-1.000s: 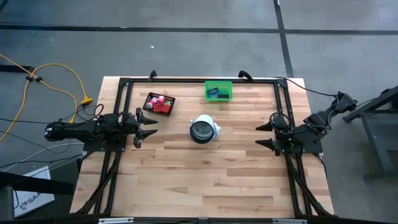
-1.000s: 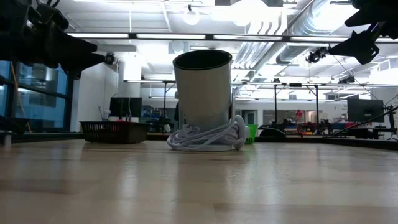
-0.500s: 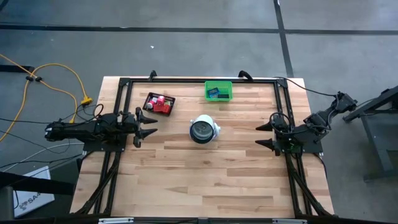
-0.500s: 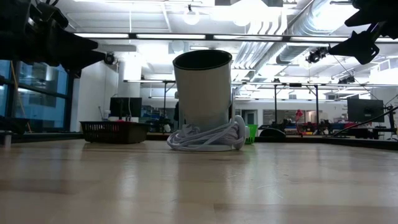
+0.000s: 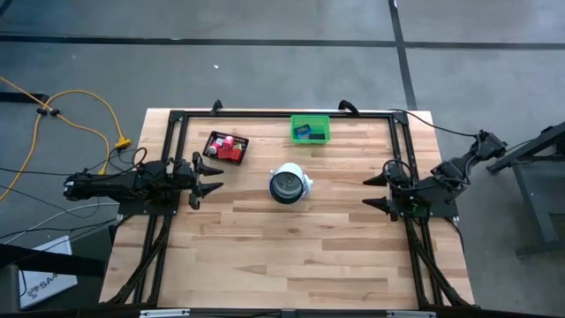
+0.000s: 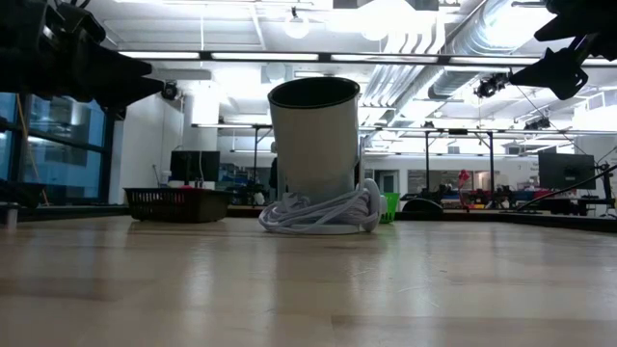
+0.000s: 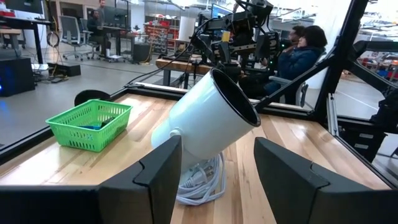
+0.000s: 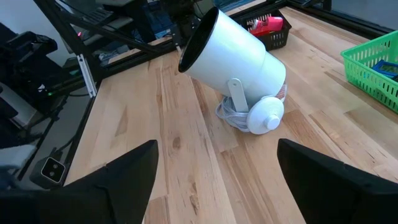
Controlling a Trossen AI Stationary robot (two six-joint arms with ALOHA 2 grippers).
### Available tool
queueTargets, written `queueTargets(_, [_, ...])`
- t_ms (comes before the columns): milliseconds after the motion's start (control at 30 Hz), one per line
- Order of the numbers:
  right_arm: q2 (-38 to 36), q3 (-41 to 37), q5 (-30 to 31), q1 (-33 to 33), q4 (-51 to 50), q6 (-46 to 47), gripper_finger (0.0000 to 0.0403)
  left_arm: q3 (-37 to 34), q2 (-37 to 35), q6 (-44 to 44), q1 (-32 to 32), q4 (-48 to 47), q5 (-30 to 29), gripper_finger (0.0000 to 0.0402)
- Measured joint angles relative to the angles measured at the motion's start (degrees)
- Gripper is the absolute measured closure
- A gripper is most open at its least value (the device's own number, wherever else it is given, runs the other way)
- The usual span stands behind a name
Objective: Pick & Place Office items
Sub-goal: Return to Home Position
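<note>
The office items lie in two containers at the table's far side. Red and pink pieces (image 5: 229, 147) sit in a black mesh tray (image 5: 215, 139). Blue and dark flat pieces (image 5: 307, 133) sit in a green bin (image 5: 321, 123). My left gripper (image 5: 210, 182) hovers open at the table's left edge, pointing level toward the middle. At the right edge my right gripper (image 5: 367, 193) hovers open, tipped slightly down. Neither has anything between its fingers.
A white lamp with a dark mouth (image 5: 289, 184) stands mid-table on its coiled white cord (image 6: 318, 214), between the two grippers. It fills the middle of both wrist views (image 7: 208, 118) (image 8: 233, 59). A black frame (image 5: 265, 114) runs round the table's edges. People sit beyond the table's right side (image 7: 298, 53).
</note>
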Motion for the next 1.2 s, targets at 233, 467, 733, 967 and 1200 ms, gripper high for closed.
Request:
queueTargets(233, [0.00, 0.01, 0.00, -0.01, 0.00, 0.00, 0.0086, 0.00, 0.00, 0.00, -0.01, 0.02, 0.00, 0.0206])
queueTargets(467, [-0.01, 0.00, 0.35, -0.01, 0.14, -0.03, 0.0086, 0.00, 0.00, 0.00, -0.01, 0.02, 0.00, 0.0206])
queueTargets(733, [-0.06, 0.00, 3.49, -0.02, 8.02, -9.66, 0.0086, 0.00, 0.00, 0.00, -0.01, 0.02, 0.02, 0.0206])
queueTargets(967, [-3.03, 0.00, 0.60, -0.04, 12.55, -19.95, 0.0086, 0.02, 0.00, 0.00, -0.01, 0.02, 0.02, 0.0206])
queueTargets(1200, [-11.00, -3.53, 1.58, -0.04, 10.93, -19.12, 0.0086, 0.02, 0.01, 0.00, -0.01, 0.02, 0.02, 0.0206])
